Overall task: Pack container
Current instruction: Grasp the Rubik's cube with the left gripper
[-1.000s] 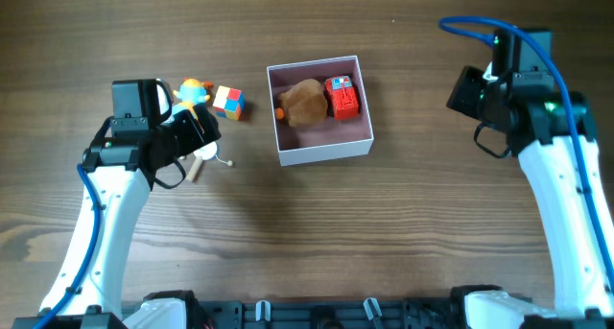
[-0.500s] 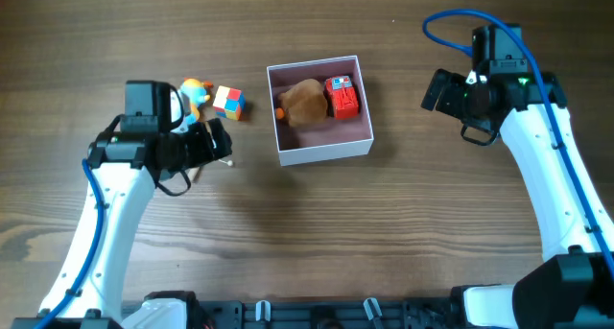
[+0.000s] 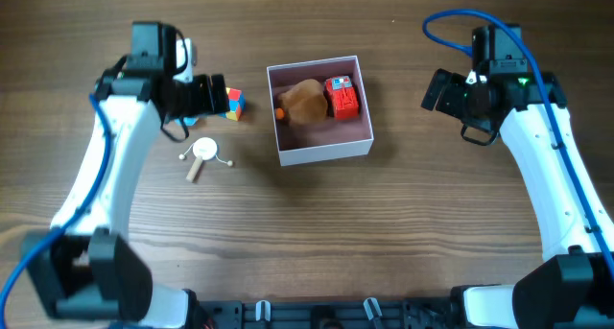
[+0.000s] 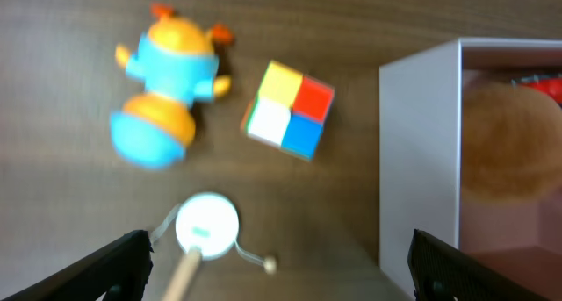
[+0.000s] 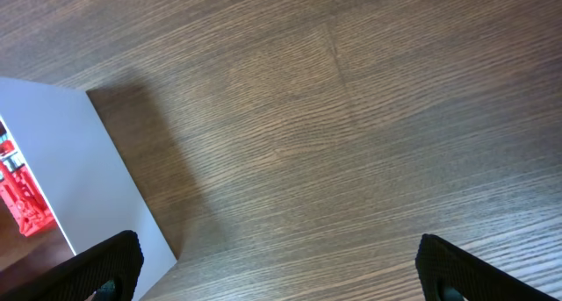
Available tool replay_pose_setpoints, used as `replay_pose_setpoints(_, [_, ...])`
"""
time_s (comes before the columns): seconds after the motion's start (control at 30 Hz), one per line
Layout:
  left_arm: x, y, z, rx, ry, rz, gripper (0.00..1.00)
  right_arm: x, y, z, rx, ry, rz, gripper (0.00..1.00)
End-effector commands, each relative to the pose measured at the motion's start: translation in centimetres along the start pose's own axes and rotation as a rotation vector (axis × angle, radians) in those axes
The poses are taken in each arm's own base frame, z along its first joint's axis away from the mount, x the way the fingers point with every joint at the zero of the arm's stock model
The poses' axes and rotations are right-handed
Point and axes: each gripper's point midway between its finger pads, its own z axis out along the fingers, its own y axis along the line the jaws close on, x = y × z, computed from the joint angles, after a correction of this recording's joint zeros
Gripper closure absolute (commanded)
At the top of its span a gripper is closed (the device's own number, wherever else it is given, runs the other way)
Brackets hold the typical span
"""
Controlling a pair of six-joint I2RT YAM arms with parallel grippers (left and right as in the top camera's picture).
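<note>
The container (image 3: 326, 149) is a square white box with a pink inside, standing mid-table. In it lie a brown plush (image 3: 304, 101) and a red toy (image 3: 342, 96). My left gripper (image 3: 219, 97) hovers open just left of a multicoloured cube (image 3: 235, 104). The left wrist view shows the cube (image 4: 290, 110), a blue and orange toy (image 4: 167, 86), a white disc toy on a wooden stick (image 4: 206, 226) and the container's wall (image 4: 417, 152); the left gripper (image 4: 281, 279) holds nothing. My right gripper (image 3: 441, 91) stands open and empty to the right of the container (image 5: 70, 161).
The white disc toy (image 3: 201, 154) lies on the wooden table in front of my left gripper. A small orange piece (image 3: 280, 114) sits at the container's left inner wall. My left arm covers the blue and orange toy in the overhead view.
My left arm has swung toward the back of the table, uncovering the white disc toy, and now hangs by the cube. The right arm shifted slightly left, then stayed still.
</note>
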Motion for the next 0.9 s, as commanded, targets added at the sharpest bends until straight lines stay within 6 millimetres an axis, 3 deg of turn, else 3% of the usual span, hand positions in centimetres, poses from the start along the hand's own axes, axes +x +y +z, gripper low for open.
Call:
replay_pose_setpoints(0.0, [-2.9, -1.1, 1.5, -0.007, -0.012, 0.127, 0.05, 0.1, 0.1, 0.3, -0.006, 0.009, 0.003, 0.00])
replay_pose_setpoints(0.17, [-3.9, -1.8, 4.7, -0.030, 0.017, 0.256, 0.09, 0.0, 0.1, 0.3, -0.008, 0.004, 0.002, 0.00])
replay_pose_setpoints(0.53, [-2.4, -0.5, 9.7, -0.090, 0.112, 0.331, 0.15, 0.0, 0.1, 0.3, -0.008, 0.004, 0.002, 0.00])
replay_pose_setpoints(0.87, [-1.1, -0.9, 11.6, -0.057, 0.167, 0.381, 0.18, 0.0, 0.1, 0.3, -0.008, 0.004, 0.003, 0.00])
